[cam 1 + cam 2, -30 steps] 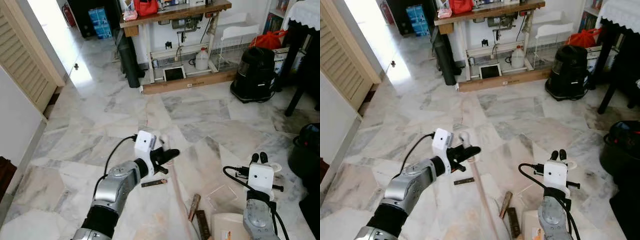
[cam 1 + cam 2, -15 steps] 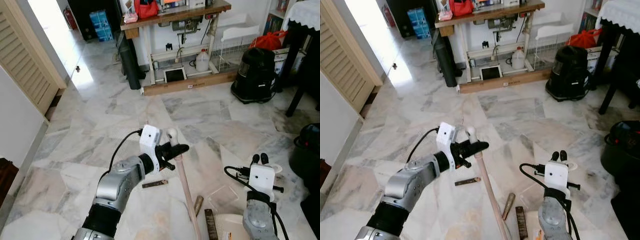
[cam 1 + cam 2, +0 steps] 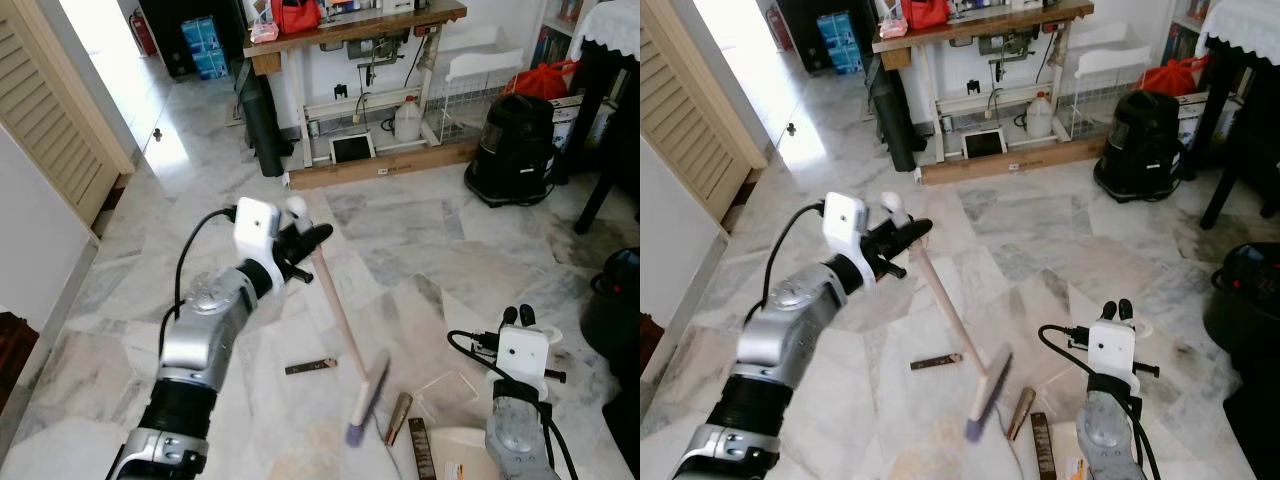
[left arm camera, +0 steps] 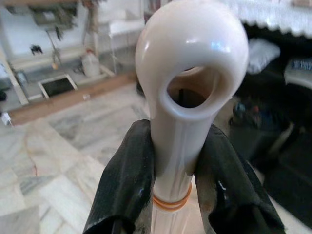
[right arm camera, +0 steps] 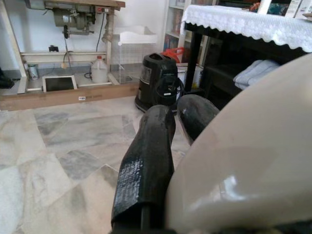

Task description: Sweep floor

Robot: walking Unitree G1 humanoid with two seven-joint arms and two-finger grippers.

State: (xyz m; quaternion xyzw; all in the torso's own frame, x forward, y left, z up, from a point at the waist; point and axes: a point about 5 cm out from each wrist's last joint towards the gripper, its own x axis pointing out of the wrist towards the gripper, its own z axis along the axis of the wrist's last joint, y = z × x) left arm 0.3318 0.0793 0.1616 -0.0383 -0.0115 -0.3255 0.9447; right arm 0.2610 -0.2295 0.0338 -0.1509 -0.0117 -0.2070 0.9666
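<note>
My left tool pinches the broom handle just under its looped cap, both fingers pressed against it. The broom head hangs just above the marble floor at about 5 o'clock from that grip, beside scattered debris. My right tool holds a cream dustpan, fingers close together. Such a high grip could let the handle twist or slip, I judge, scattering debris.
</note>
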